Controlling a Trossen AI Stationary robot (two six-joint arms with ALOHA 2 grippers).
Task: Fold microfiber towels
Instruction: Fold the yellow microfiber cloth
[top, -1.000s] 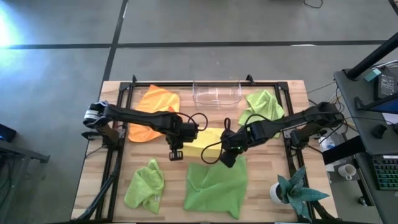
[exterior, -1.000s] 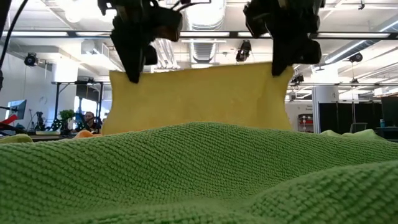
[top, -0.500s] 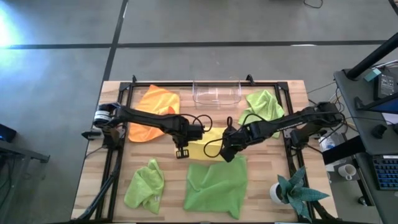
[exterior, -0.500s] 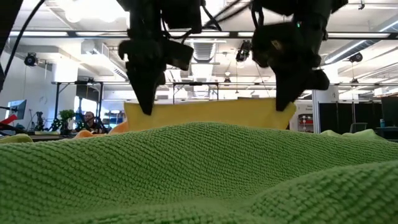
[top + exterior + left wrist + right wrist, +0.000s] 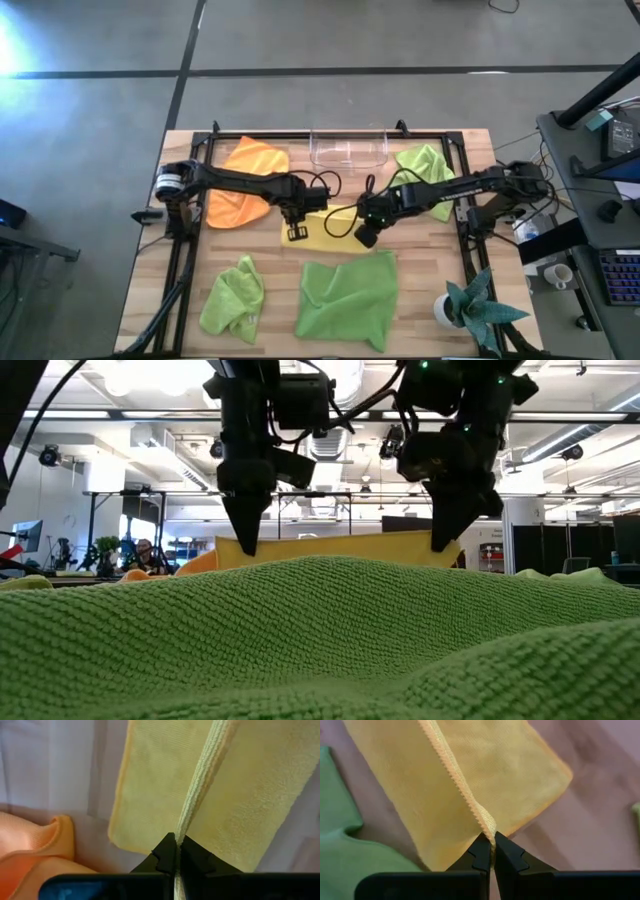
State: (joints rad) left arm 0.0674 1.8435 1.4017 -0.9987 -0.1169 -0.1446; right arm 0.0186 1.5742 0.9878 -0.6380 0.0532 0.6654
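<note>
The yellow towel lies in the middle of the table, and in the low view it shows as a low strip behind a green towel. My left gripper is shut on its left end and my right gripper on its right end. The orange towel lies crumpled at the far left. Three lime green towels lie on the table: one spread at the near middle, one bunched at the near left, one bunched at the far right. My left gripper pinches the yellow towel's hemmed edge between its two fingers from above, pointing down. The edge runs taut away from the fingers, just above the table, with yellow cloth lying on both sides of it. My right gripper pinches the same hemmed edge at the towel's other end between its two fingers, from above, slanting down. The edge rises a little to the fingers; the rest of the towel lies on the table below.
A clear plastic bin stands at the far edge in the middle. A teal spiky plant in a white pot stands at the near right corner. A black frame runs along the table's sides.
Both grippers have gone down and toward the far edge, still shut on the yellow towel's edge. The towel, which hung as a tall sheet between them, has been lowered and laid over onto the table; only a low strip of it stands up now.
</note>
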